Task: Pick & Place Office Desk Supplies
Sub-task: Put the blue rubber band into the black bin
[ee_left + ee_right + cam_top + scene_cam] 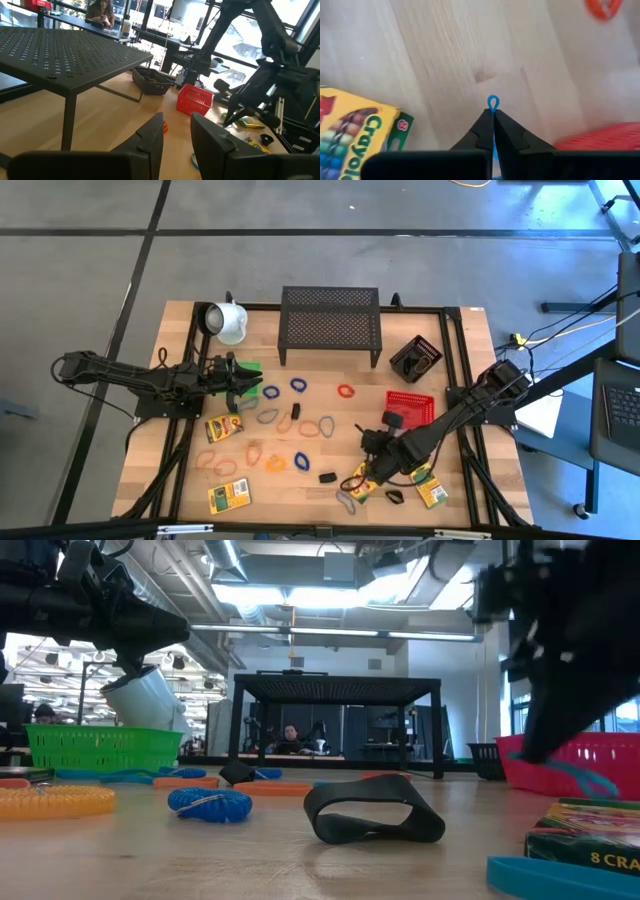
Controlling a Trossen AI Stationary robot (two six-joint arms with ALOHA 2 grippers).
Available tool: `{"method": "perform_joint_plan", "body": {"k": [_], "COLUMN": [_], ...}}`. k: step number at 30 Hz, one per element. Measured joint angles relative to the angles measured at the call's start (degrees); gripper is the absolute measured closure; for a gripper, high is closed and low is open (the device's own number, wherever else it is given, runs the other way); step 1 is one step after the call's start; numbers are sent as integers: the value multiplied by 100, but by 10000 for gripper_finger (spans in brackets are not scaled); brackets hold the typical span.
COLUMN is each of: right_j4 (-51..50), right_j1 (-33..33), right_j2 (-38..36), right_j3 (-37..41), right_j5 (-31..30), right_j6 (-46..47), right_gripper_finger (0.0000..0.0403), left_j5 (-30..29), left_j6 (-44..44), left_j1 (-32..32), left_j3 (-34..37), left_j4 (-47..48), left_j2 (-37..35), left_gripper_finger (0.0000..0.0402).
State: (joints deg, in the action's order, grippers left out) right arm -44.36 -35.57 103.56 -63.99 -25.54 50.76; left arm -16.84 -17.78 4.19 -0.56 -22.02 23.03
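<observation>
Pale wooden tabletop [445,55] below, and the right gripper [493,120] has its fingers pinched tight on a thin blue rubber-band loop [492,103], lifted beside the yellow-and-green crayon box [350,130]. Left gripper [176,131] hangs part-open, empty, near the black mesh rack [60,55].

Readable text: "Crayola", partly cut off, printed in green letters on yellow-and-green cardboard crayon box [355,137] in right wrist view. "8 CRA", cut off at frame edge, printed on crayon box [592,840] in low view. Little else legible.
</observation>
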Motion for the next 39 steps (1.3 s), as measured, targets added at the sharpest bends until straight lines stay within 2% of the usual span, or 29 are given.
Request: {"method": "perform_joint_plan", "body": {"k": [10,13,19,22,26,34,39], "right_j4": [-2,71,545,646,653,525,-475], "right_j1": [445,541,651,789,1023,1517,1829], "right_j2": [-8,-13,-21,-21,-21,-21,-218], "right_j3": [-1478,-1910,-2363,-2385,-2385,-2385,-2387], "right_j5": [-1277,-2020,-3900,-4396,-4510,-3711,-3085], "right_j6": [-346,-473,-1124,-1276,-1256,-1267,-1173], "right_gripper_finger": [396,396,396,396,396,396,396], "left_j5": [0,-2,0,0,0,0,0], "left_j6": [4,0,2,4,4,4,0], "left_j1": [2,2,2,0,0,0,2], "left_j3": [0,0,0,0,-1,0,0], "left_j4": [0,0,0,0,0,-2,0], "left_j2": [-2,-1,-2,0,-1,0,0], "left_gripper_finger": [311,311,311,311,311,311,311]}}
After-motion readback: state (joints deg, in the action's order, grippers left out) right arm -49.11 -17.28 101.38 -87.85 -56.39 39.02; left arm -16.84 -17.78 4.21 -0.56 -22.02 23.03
